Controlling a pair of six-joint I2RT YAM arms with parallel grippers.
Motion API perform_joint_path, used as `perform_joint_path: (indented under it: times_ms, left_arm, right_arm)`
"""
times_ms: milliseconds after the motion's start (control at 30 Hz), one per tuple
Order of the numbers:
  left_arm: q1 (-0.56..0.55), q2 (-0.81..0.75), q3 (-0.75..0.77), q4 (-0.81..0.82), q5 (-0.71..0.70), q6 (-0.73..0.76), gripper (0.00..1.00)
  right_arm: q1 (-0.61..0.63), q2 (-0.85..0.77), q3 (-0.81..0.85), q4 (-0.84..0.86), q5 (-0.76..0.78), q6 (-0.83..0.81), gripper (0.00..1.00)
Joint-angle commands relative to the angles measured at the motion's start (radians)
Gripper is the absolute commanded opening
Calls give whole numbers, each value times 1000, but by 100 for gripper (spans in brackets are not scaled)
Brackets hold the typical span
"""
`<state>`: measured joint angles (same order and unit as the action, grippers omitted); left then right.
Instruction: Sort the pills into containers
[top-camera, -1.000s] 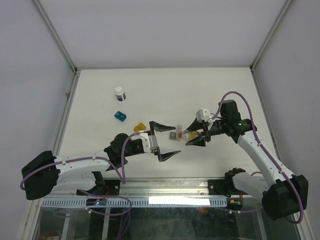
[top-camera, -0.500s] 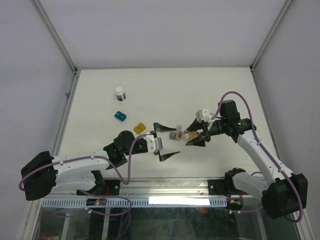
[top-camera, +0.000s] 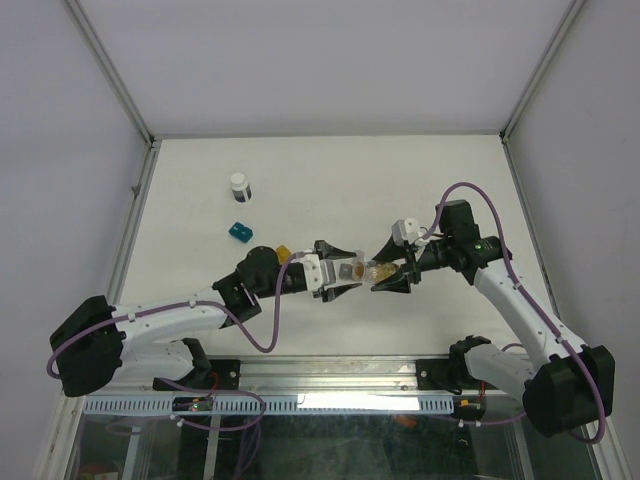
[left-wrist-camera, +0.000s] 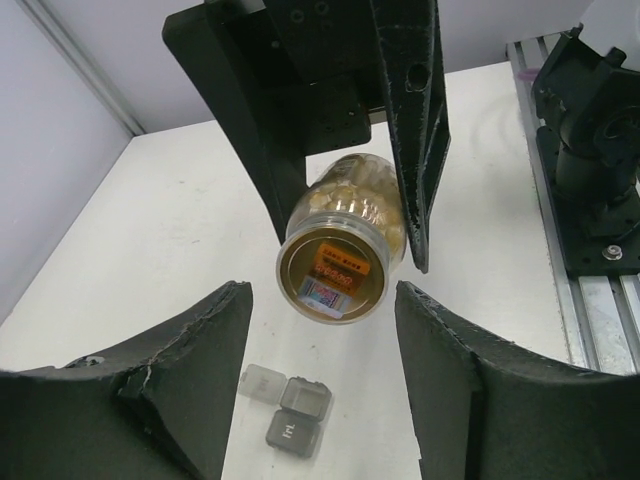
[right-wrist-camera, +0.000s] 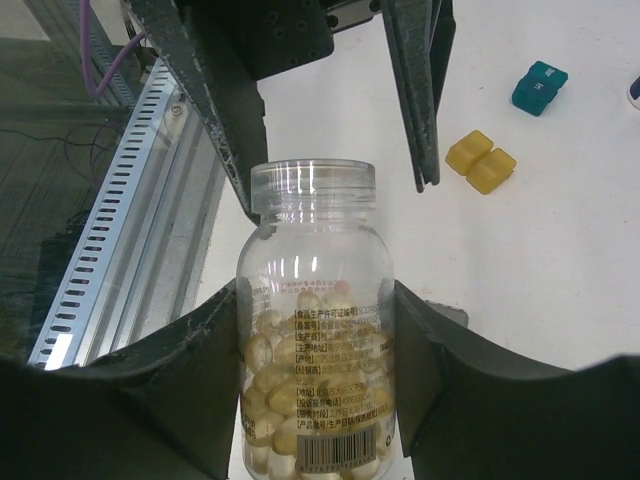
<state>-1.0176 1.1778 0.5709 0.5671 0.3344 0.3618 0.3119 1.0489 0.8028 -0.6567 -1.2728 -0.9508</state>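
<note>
My right gripper (top-camera: 388, 273) (right-wrist-camera: 315, 300) is shut on a clear pill bottle (top-camera: 366, 269) (right-wrist-camera: 312, 330) full of yellow capsules and holds it above the table. My left gripper (top-camera: 337, 272) (left-wrist-camera: 322, 292) is open, with its jaws either side of the bottle's cap end (left-wrist-camera: 335, 275) and a gap on both sides. The gray container (left-wrist-camera: 290, 410) lies on the table under the bottle with one lid open. The amber-yellow container (top-camera: 283, 251) (right-wrist-camera: 481, 160) and the teal container (top-camera: 240, 232) (right-wrist-camera: 540, 87) lie to the left.
A small white-capped dark bottle (top-camera: 240, 186) stands at the back left. A metal rail (right-wrist-camera: 130, 200) runs along the table's near edge. White walls with metal posts enclose the table on three sides.
My left gripper has moved right to the bottle's cap end and its jaws have narrowed around it. The right arm and bottle have stayed put.
</note>
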Motion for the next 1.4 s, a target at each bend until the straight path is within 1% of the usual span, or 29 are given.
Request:
perform_joint_path:
  times_ms: [0,133,333,467,867,1033,1133,1233,1300,1333,1367]
  left_arm:
    - [22,0,45,35,75,-28,59]
    - [31,12,54,38,100,-52,54]
    - [37,28,53,78,135,-91,54]
    - [40,36,54,87,144,-105,52]
    - [49,44,48,128,163,-153,53]
    - [53,55,52,132,176,-173,49]
    - [54,66,56,136,186,-195,44]
    - [56,73,57,144,189,-228,34]
    - [57,75,58,142,187,-256,23]
    - [57,75,57,143,176,-274,12]
    - [57,74,57,142,165,-297,5]
  right_arm:
    - [1,1,20,9,-47,-23,0]
    - [1,0,20,9,-45,-25,0]
    - [2,0,18,9,-42,-26,0]
    - [2,-1,18,8,-42,-26,0]
    - [4,-1,16,9,-42,-28,0]
    - [3,-1,16,9,-40,-29,0]
    - [3,-1,16,9,-39,-30,0]
    - [3,-1,16,9,-38,-31,0]
    - [3,-1,16,9,-37,-31,0]
    - [3,0,17,8,-35,-31,0]
    - [3,0,17,8,-34,-31,0]
